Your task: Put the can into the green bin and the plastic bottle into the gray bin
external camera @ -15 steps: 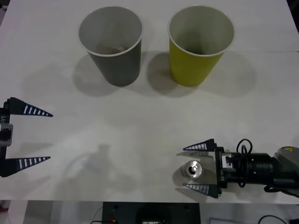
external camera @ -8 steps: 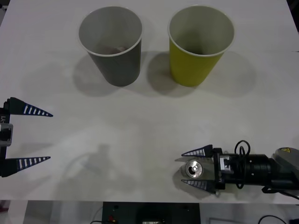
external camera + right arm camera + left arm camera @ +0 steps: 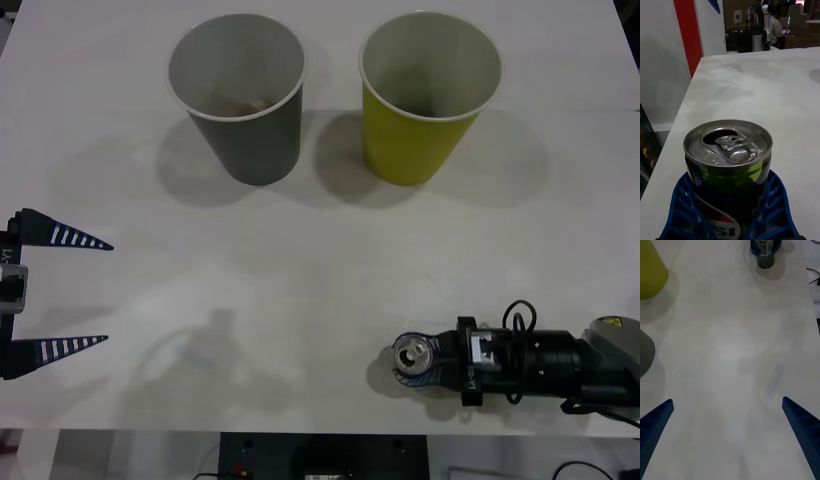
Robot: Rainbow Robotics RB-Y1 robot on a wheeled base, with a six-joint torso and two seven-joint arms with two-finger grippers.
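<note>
1. The left tool [image 3: 60, 292] hovers at the surface [image 3: 300, 290] edge, well to the left of the can [image 3: 414, 358]; its fingers [image 3: 655, 423] are spread wide and hold nothing.
2. The gray bin [image 3: 240, 95] stands upright, far beyond the can and to its left.
3. The green bin [image 3: 428, 92] stands upright, directly beyond the can, just beside the gray bin.
4. The can stands upright near the front edge of the surface.
5. The right tool [image 3: 412, 362] is closed around the can; its blue fingers [image 3: 681, 210] press both sides.
</note>
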